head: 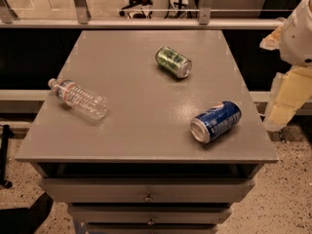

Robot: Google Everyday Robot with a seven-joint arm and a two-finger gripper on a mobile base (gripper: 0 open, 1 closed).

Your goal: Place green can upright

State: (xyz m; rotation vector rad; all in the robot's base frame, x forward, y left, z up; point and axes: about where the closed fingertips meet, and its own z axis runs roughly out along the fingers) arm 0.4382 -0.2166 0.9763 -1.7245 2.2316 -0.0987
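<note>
**Clearly not begun: the green can lies on its side**

My gripper [286, 95] hangs off the right edge of the table [136, 133], out over the floor and beside the table's right-hand rim, with the pale arm [298, 33] rising above it at the picture's border. It is wide open. It holds nothing that I can see and touches nothing on the table.

Nearest to me is the blue can [215, 121], lying on its side near the front right corner, its silver end turned toward the front left. That one is not my business.

Farther in, toward the back and a little right of the middle, lies the green can [173, 61]. It too is on its side, its silver end pointing to the front right, with bare table all round it. It is well apart from the blue can and from me.

Over on the left side a clear bottle [78, 98] lies flat, cap toward the back left. Below the top are drawers [148, 191], shut.

So I judge nothing of the task is done. What is left is everything: reach in across the table, past the blue can, take the green can round its body, turn it onto an end, set it down and let go.
</note>
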